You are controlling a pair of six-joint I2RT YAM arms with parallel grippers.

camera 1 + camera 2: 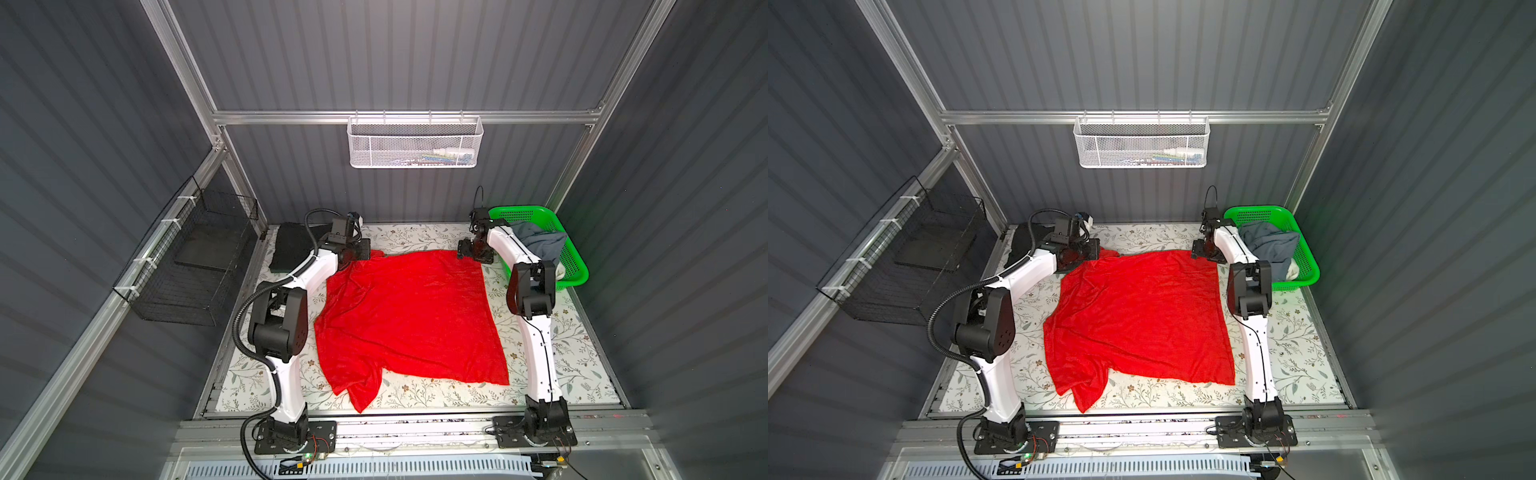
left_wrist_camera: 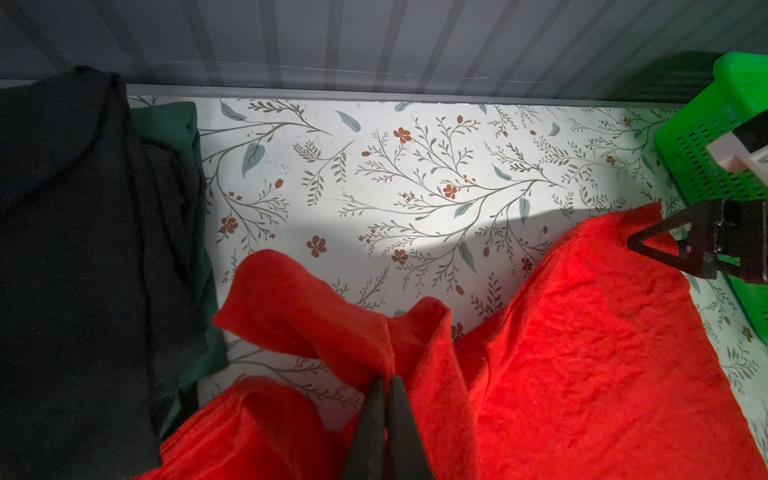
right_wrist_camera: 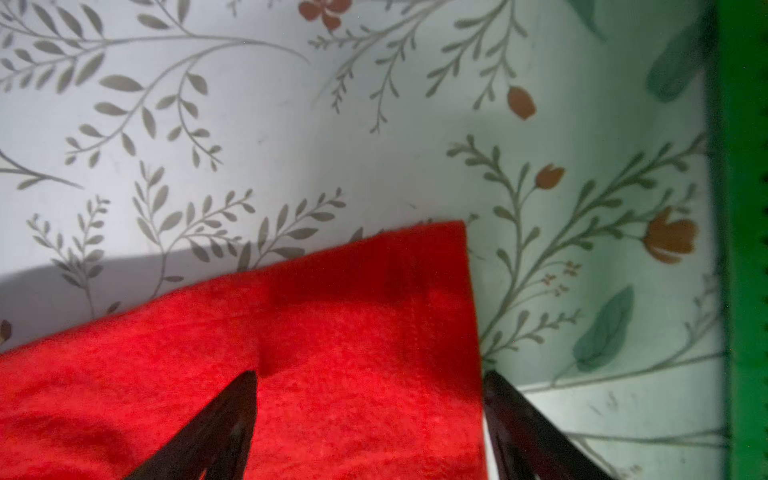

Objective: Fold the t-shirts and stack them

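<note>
Pinching a raised fold of the red shirt [image 1: 409, 316] with my left gripper [image 2: 386, 380], jaws closed on the cloth at its far left corner. Right gripper [image 3: 370, 374] spread wide: one finger over the shirt's far right corner, one just off its edge, nothing gripped. Shirt lies mostly flat across the table [image 1: 415, 237], near hem rumpled. Black shirt [image 1: 291, 249] folded at far left atop a green shirt [image 2: 166, 120]. Grey-blue shirt [image 1: 540, 243] sits in the basket [image 1: 575, 266].
</note>
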